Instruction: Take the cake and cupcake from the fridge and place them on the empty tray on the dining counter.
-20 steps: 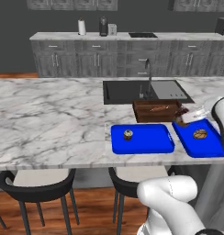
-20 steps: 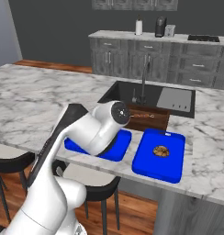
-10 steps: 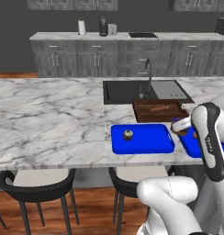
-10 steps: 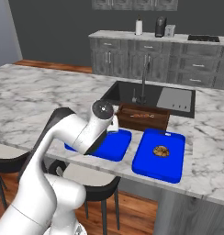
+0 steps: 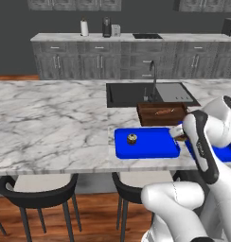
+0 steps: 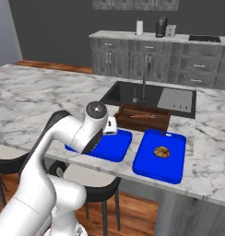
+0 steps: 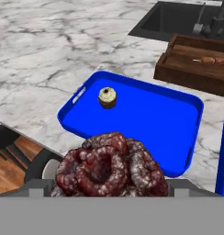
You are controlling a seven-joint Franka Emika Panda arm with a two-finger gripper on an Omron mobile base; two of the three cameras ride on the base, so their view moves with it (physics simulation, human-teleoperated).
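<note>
Here's the cake [image 7: 112,166], dark red and lumpy on top, sitting right at the base of the hand view, squarely where the fingers come up. The fingers themselves show at both sides of it, spread wide around it, and the cake is carried in their grip. Beyond it lies the bright blue tray [image 7: 178,133] on the marble desk [image 7: 49,50], and the cake hangs over the tray's near rim, above the desk edge rather than resting on anything.

On that tray sits the cupcake [image 7: 107,97], cream-topped and upright, towards the left end beside the handle slot. It is well apart from the cake. From the left base view, the cupcake [image 5: 132,139] shows in the middle-left of the tray [image 5: 155,146], with the arm bent over the tray's right end.

Past the tray is a dark brown wooden tray [image 7: 196,64] holding a skewer [image 7: 210,59], pressed against the black sink [image 6: 146,94]. In the right base view, a second blue tray [image 6: 172,161] lies just beside the first, carrying a round brown item [image 6: 162,151]. Two dark stools [image 5: 34,189] stand tucked under the desk's front edge.
</note>
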